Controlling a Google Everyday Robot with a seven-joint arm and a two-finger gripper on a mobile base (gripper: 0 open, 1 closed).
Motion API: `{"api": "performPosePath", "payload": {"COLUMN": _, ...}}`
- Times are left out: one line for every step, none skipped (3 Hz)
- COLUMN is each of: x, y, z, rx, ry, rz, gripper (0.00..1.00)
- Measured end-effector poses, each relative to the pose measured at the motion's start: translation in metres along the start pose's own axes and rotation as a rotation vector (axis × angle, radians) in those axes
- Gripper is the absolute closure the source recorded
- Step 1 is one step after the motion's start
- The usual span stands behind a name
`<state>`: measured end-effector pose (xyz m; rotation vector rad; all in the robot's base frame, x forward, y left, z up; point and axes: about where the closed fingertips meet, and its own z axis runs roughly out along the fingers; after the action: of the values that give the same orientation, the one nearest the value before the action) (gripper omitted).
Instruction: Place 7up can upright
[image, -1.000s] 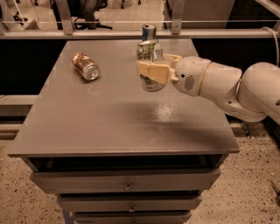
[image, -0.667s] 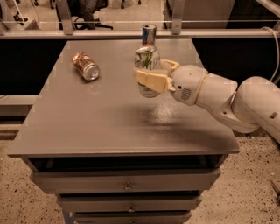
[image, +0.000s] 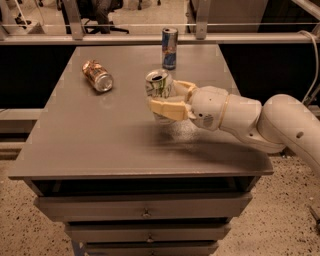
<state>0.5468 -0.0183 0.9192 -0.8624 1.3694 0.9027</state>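
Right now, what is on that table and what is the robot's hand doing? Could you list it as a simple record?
hand: over the middle of the table, fingers closed around the 7up can
7up can: roughly upright, silver top facing up; whether its base touches the table is hidden
orange-brown can: lying on its side, far left part of the table
blue-and-silver can: standing upright near the far edge
drawers: under the tabletop, shut
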Motion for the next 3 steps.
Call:
{"api": "performPosePath", "payload": {"x": 0.021, "y": 0.011, "z": -0.002, "rx": -0.049, "ry": 0.005, "rz": 0.033, "gripper": 0.82}}
{"api": "performPosePath", "payload": {"x": 0.038, "y": 0.021, "z": -0.006, "rx": -0.072, "ry": -0.012, "rz": 0.067, "gripper": 0.58}}
{"api": "performPosePath", "payload": {"x": 0.049, "y": 0.027, "z": -0.011, "rx": -0.081, "ry": -0.012, "rz": 0.087, "gripper": 0.36}}
